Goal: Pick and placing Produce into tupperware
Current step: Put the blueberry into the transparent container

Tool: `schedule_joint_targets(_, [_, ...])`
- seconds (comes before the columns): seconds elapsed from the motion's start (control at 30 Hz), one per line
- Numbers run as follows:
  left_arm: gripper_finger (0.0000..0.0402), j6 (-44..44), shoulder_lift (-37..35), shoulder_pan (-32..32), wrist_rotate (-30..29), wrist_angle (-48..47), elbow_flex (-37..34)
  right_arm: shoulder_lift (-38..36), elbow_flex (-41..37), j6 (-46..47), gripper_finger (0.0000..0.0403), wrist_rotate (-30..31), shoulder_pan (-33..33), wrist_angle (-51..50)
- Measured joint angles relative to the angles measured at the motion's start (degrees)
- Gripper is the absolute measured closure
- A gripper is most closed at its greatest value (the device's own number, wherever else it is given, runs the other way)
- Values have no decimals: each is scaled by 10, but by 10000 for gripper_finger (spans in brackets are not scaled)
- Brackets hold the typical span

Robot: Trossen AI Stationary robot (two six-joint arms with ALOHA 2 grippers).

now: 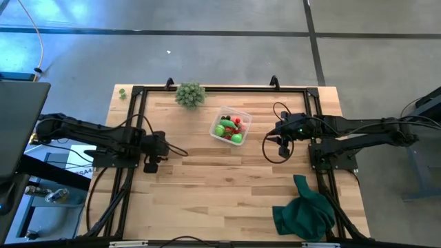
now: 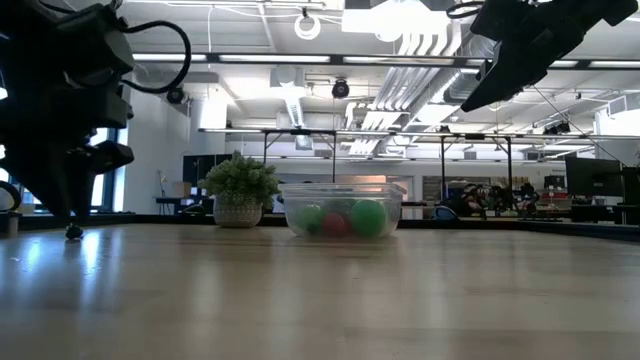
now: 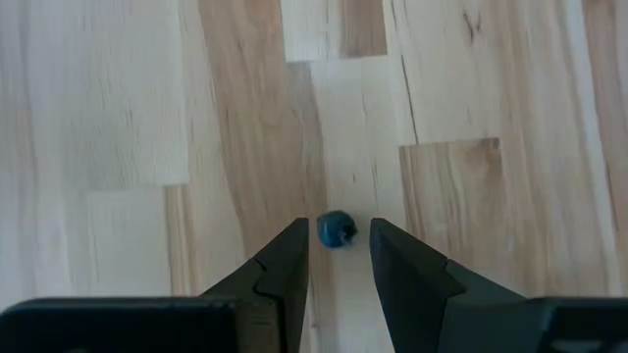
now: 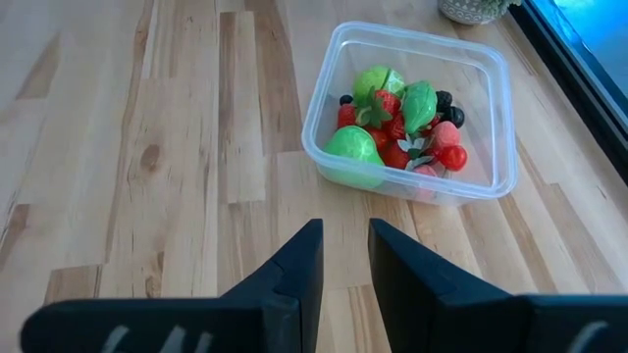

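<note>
A small dark blue berry [image 3: 337, 229] lies on the bare wood. My left gripper [image 3: 339, 245] is open, pointing down at the table's left part [image 1: 149, 165]. Its two fingertips stand on either side of the berry, with a sliver of wood showing on each side. The clear square tupperware [image 1: 231, 126] stands at the table's far middle and holds green pieces, red berries and dark berries [image 4: 397, 123]. My right gripper [image 4: 345, 245] is open and empty. It hangs above the table to the right of the tupperware [image 1: 282, 148].
A spiky pale-green ball [image 1: 189, 94] in a small pot stands at the far edge, left of the tupperware. A dark green cloth [image 1: 303, 210] lies bunched at the near right corner. A tiny green piece [image 1: 122, 93] sits near the far left corner. Bare wood spans the middle.
</note>
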Motion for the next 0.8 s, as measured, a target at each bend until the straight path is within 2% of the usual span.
schedule_joint_targets(0.47, [302, 0, 16, 0, -5, 8, -2, 0, 0, 0, 327, 0, 0, 0])
schedule_joint_targets(0.8, [302, -1, 53, 0, 1, 17, -2, 0, 0, 0, 327, 0, 0, 0])
